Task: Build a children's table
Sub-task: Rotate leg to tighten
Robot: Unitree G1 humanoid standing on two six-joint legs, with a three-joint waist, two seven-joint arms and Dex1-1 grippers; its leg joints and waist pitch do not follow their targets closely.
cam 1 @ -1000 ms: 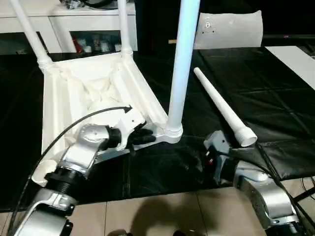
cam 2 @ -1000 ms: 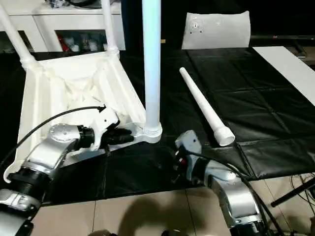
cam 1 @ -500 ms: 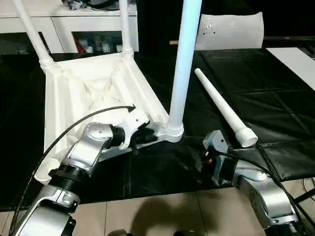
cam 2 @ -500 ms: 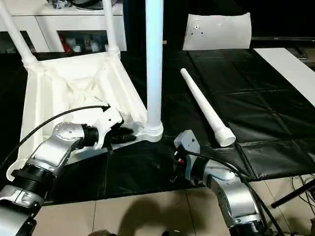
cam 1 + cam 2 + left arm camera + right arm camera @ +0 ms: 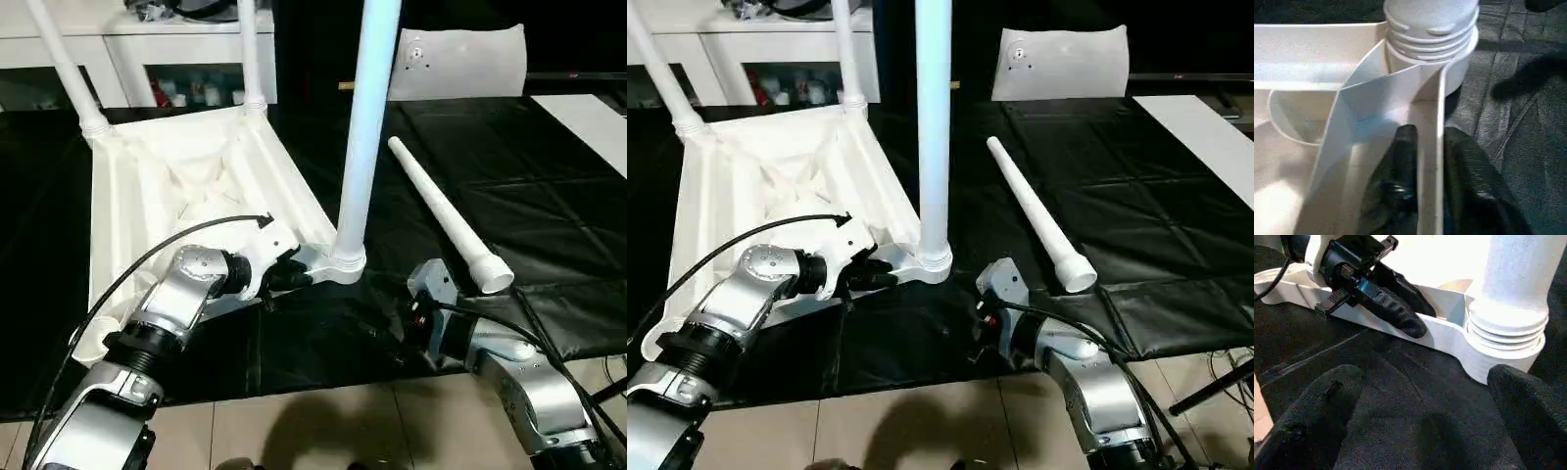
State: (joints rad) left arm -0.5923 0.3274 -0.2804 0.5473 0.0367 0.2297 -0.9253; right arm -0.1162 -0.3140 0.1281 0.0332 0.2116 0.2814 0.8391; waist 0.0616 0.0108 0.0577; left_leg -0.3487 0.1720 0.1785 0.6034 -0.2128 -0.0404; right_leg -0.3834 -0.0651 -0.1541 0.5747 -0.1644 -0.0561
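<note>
Left eye view: children's table [image 5: 186, 176] inverted on black mat [image 5: 549, 196], at 10 o'clock. Three legs stand in corner sockets; nearest leg [image 5: 361, 137] upright at centre. Left gripper [image 5: 284, 276] clamps near rim wall of table top just beside that leg's socket, one finger inside, one outside. Loose fourth leg [image 5: 446, 215] lies on mat at 2 o'clock. Right gripper [image 5: 1415, 431] low at 5 o'clock, fingers spread wide, empty, facing socket.

Indoor lab or workshop area: a black mat covers a work table on a tiled floor [image 5: 323, 431], with a white glass-doored cabinet [image 5: 147, 59] along the back wall.
</note>
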